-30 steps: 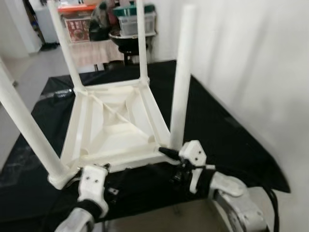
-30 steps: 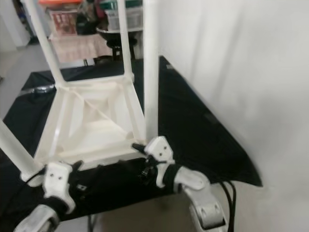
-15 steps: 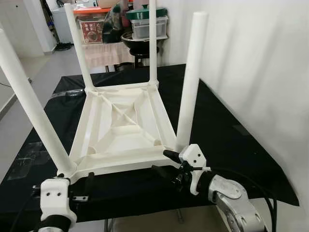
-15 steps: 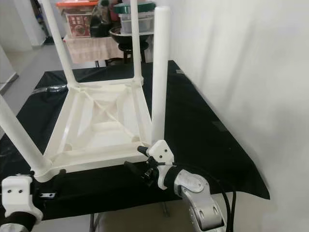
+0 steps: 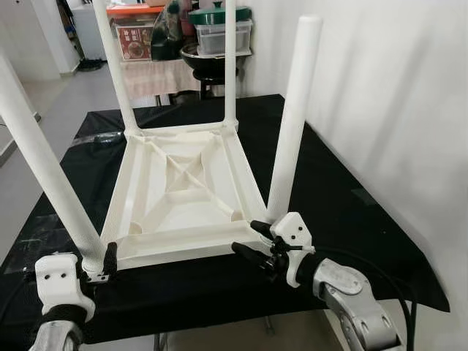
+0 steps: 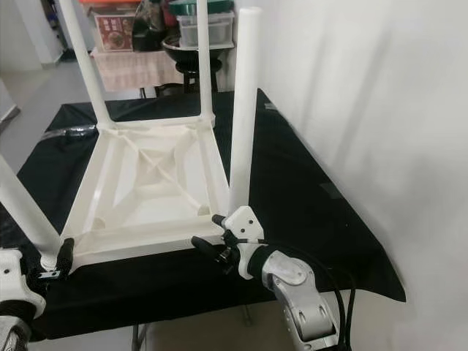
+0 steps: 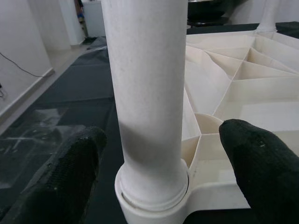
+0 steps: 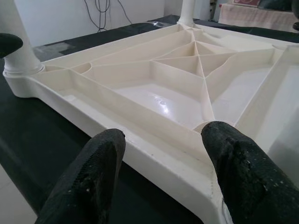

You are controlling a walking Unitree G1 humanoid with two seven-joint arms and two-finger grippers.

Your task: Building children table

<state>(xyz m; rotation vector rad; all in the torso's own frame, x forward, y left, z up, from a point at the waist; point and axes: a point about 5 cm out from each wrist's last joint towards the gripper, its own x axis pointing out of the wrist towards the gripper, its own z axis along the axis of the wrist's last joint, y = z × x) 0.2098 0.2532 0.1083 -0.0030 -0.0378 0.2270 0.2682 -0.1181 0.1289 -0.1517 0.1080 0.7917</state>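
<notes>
Head views are showing you the upturned white children's table (image 5: 183, 194) lying on the black cloth (image 5: 344, 197), four legs up. Left wrist view: left gripper (image 7: 159, 163) is straddling the near-left leg (image 7: 147, 93), released. Right wrist view: right gripper (image 8: 161, 163) is spread over the rim; lifting unevenly risks tipping.

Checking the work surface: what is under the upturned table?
A black cloth lies under the white table and spreads past it on all sides. What the cloth covers is hidden.
</notes>
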